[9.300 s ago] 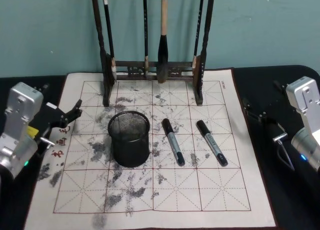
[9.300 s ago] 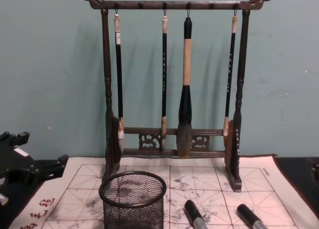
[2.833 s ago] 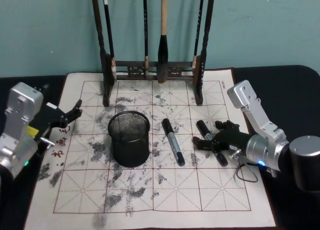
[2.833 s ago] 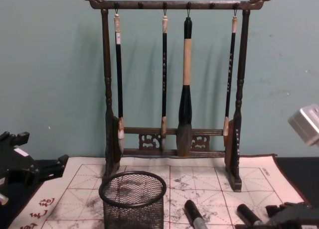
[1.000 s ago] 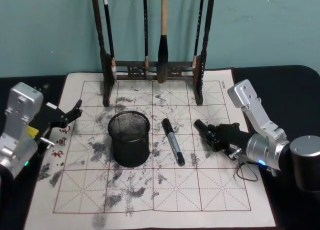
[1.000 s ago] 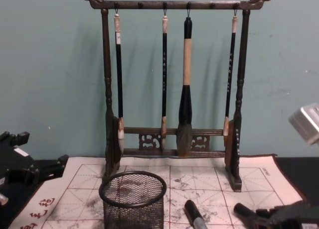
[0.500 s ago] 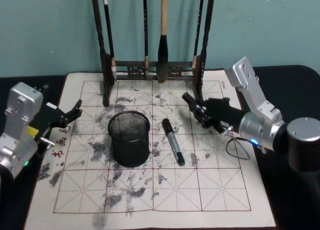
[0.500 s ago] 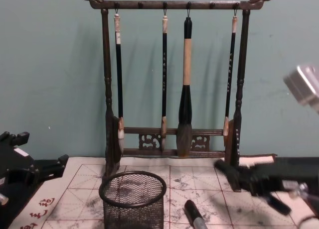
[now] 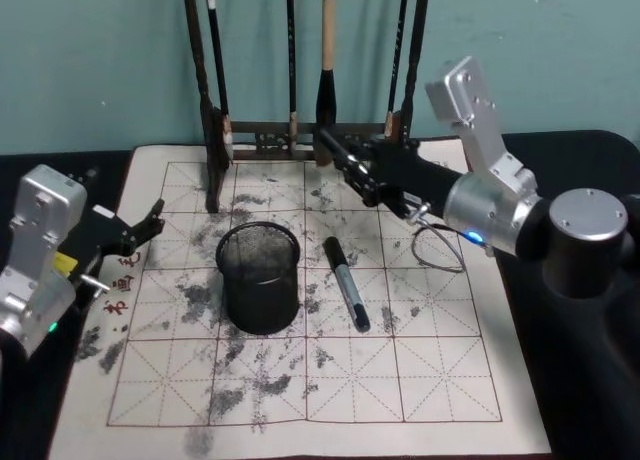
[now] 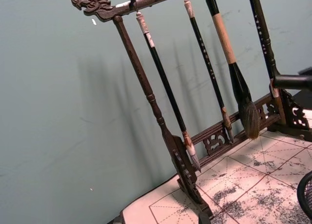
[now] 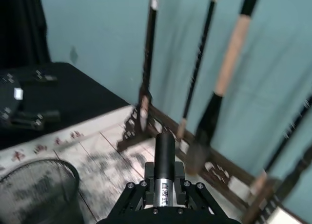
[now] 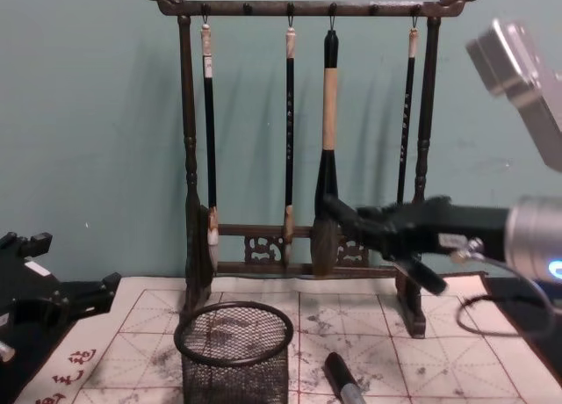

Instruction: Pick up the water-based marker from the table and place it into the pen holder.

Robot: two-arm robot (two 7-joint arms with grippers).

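Observation:
My right gripper is shut on a black water-based marker, held well above the mat, behind and to the right of the pen holder. The marker is tilted, cap end up, and points left, in front of the brush rack. In the right wrist view the marker sticks out from between the fingers, with the mesh pen holder below and to one side. Another black marker lies on the mat just right of the holder. My left gripper rests open at the mat's left edge.
A tall dark wooden brush rack with several hanging brushes stands at the back of the ink-stained grid mat, close behind the held marker. The pen holder stands upright. Black cloth covers the table on both sides.
My right gripper has lifted its marker off the mat and carried it up, back and to the left, towards the rack. The left arm and the other marker have not moved.

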